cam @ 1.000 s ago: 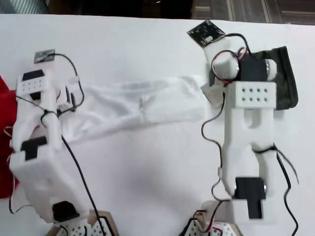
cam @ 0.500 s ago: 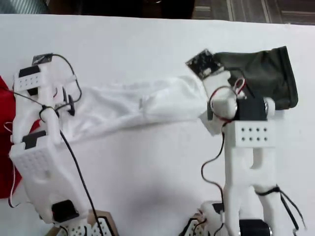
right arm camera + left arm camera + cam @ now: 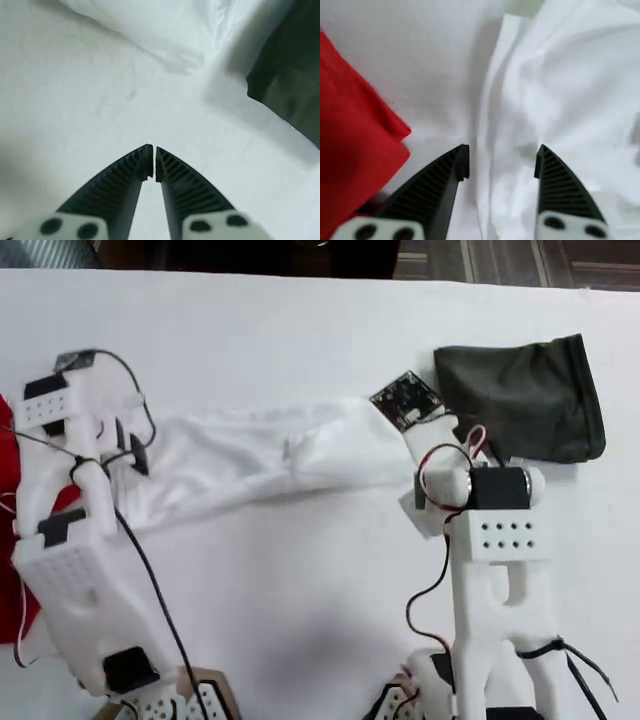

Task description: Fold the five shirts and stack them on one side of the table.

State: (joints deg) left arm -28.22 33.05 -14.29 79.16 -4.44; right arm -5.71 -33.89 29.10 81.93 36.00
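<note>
Three shirts in your views. The white shirt [image 3: 270, 455] lies bunched and heavily creased in a long strip across the middle of the counter [image 3: 300, 600], running from the left arm toward the right arm. The dark green shirt [image 3: 520, 400] is a rough folded bundle near the counter's right edge, toward the far side. It's just beside the white shirt's right end; can't tell if they touch. The red shirt [image 3: 8, 530] is at the counter's left edge, partly under the left arm and cut off by the frame.

Your left gripper [image 3: 502, 160] has its fingers [image 3: 440, 185] apart, holding nothing. It's at the white shirt's left end, with one finger over bare counter and the other over white cloth. The cloth's folded edge runs between them. The red shirt's corner is near the finger on the bare-counter side. Can't tell whether the tips touch the surface.

Your right gripper [image 3: 154, 162] has its fingers together with nothing clamped. It's over bare counter near the white shirt's right end, with the dark green shirt close by. In the high view the right arm comes in from the near edge, and its wrist sits between those two shirts
</note>
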